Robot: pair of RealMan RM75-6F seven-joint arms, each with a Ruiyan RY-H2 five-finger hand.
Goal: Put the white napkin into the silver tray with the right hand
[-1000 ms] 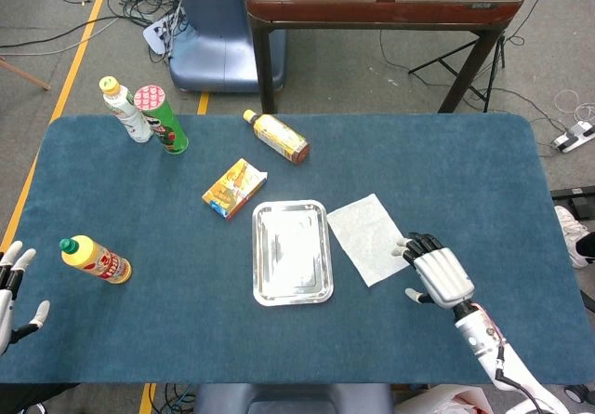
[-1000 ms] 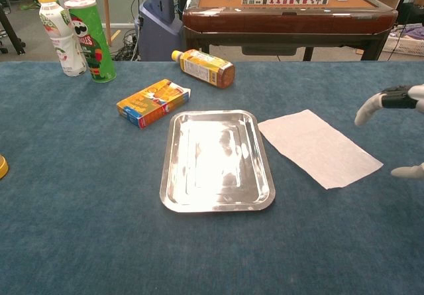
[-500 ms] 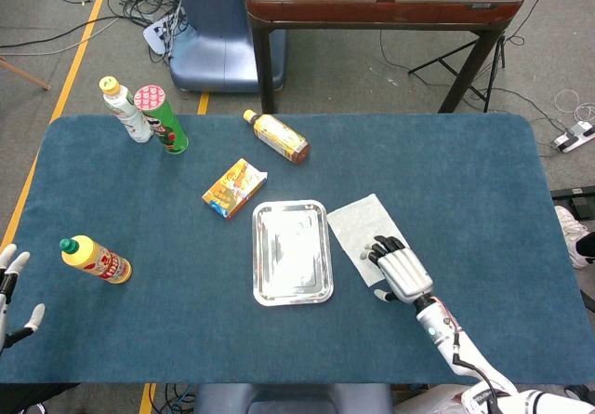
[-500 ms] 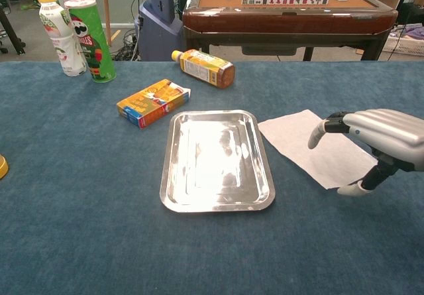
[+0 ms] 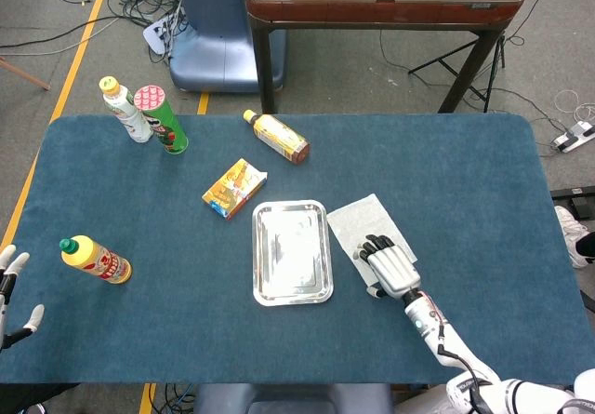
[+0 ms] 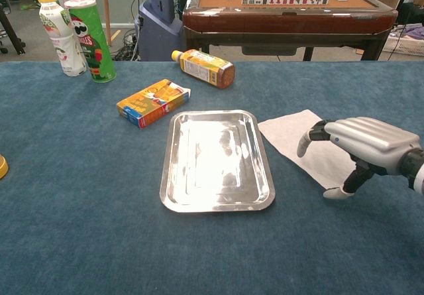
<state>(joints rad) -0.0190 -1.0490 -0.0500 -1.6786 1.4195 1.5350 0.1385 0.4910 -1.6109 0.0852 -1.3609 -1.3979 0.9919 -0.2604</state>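
Right robot hand (image 6: 361, 150) poised over the napkin

Fingers spread, holding nothing, it hovers above the white napkin (image 6: 301, 139), which lies flat on the counter (image 6: 79, 209) just beside the silver tray (image 6: 216, 203). Best pinch the near edge before lifting.

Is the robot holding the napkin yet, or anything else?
Nothing is held yet. The right hand hovers over the near end of the white napkin, fingers apart, with no grip showing. The left hand is open and empty at the table's edge.
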